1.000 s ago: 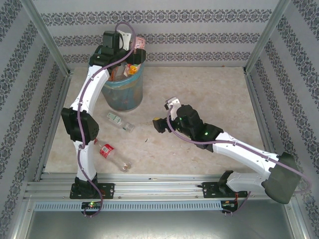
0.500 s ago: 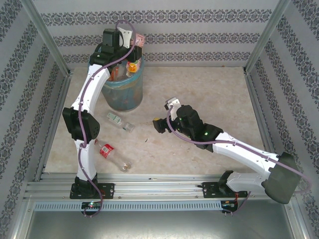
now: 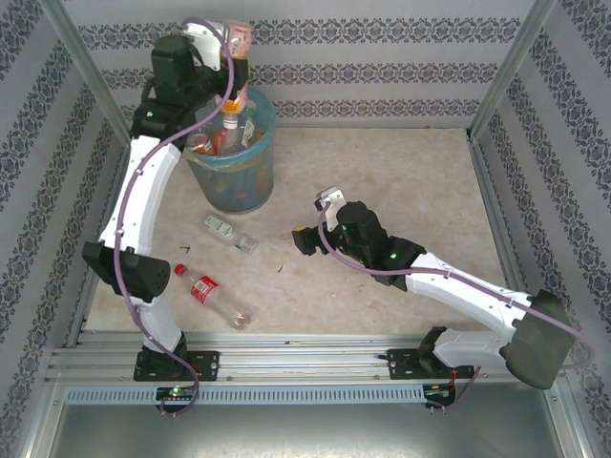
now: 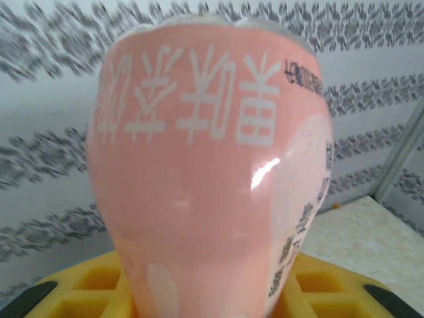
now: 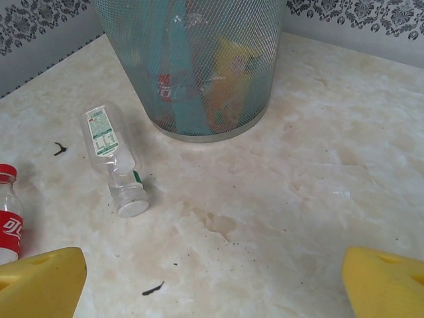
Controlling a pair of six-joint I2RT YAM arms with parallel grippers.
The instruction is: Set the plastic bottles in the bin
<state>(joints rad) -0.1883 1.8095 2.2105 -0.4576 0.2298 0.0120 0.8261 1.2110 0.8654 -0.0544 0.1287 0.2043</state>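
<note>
My left gripper (image 3: 227,46) is raised above the far rim of the light-blue bin (image 3: 250,187), shut on a pink bottle (image 3: 240,40). In the left wrist view that pink bottle (image 4: 212,179) stands between the yellow fingers (image 4: 79,291). Several bottles (image 3: 225,126) lie inside the bin (image 5: 199,73). A clear bottle with a green label (image 3: 229,232) (image 5: 111,154) lies on the table in front of the bin. A red-labelled bottle (image 3: 207,291) (image 5: 6,222) lies nearer the left arm's base. My right gripper (image 3: 316,218) (image 5: 212,291) hovers open over the table's middle, holding nothing.
Wallpapered walls (image 3: 401,57) and metal frame posts (image 3: 496,76) close in the marble table (image 3: 401,172). An aluminium rail (image 3: 305,363) runs along the near edge. Small dark specks (image 5: 154,289) lie on the tabletop.
The left gripper was open over the bin; it has shut on the pink bottle and risen up and to the left. The right arm has not moved.
</note>
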